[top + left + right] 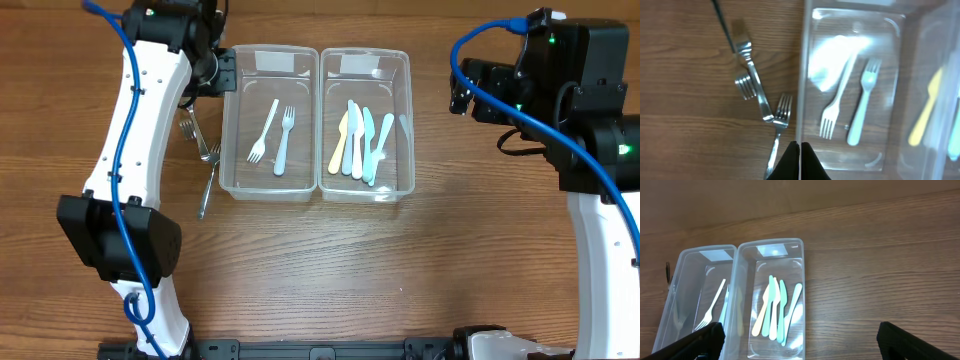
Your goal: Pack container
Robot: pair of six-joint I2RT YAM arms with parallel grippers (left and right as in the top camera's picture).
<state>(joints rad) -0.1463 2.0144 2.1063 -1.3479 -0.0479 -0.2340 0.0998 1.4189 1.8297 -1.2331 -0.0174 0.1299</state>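
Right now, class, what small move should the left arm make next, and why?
Probably open the left gripper and lower it onto the nearest metal fork. Its jaws are shut and empty, metal forks lie on the table beside the left container, and that container already holds two plastic forks.

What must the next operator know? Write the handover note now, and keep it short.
Left gripper: shut, empty, above the silver metal forks.
Right gripper: open, empty, out to the side of both containers.
Things: a white plastic fork and a pale blue plastic fork lie in one clear rectangular plastic container. The pastel plastic knives lie in the second clear container beside it. The metal forks overlap on the wooden table, outside the fork container.
Done: plastic cutlery is packed.
Left: probably the metal forks, none picked up yet.
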